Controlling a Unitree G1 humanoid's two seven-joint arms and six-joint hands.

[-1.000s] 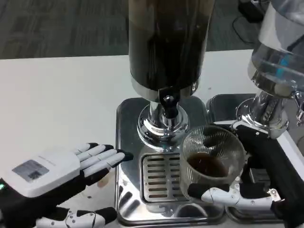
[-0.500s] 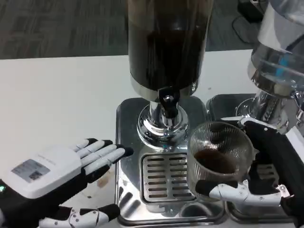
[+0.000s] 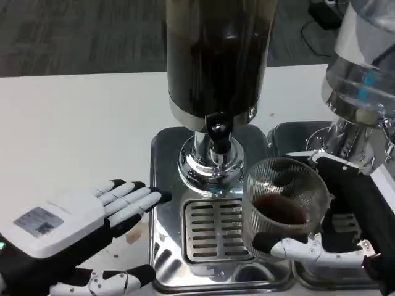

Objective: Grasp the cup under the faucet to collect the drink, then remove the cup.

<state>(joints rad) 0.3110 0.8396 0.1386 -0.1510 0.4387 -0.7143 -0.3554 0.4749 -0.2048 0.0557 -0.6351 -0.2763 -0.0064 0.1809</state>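
A ribbed clear glass cup with dark drink in its bottom is held by my right hand, whose fingers wrap around its lower side. The cup is held above the right edge of the slotted drip tray, to the right of and below the black faucet of the dark drink dispenser. My left hand hovers flat and open over the white table, left of the tray, fingers pointing toward it and holding nothing.
A second dispenser with a clear tank stands at the right on its own steel base, close behind my right hand. The white table stretches out to the left.
My right hand has carried the cup a little to the right, away from under the faucet, then nearly stopped. The left hand has barely shifted.
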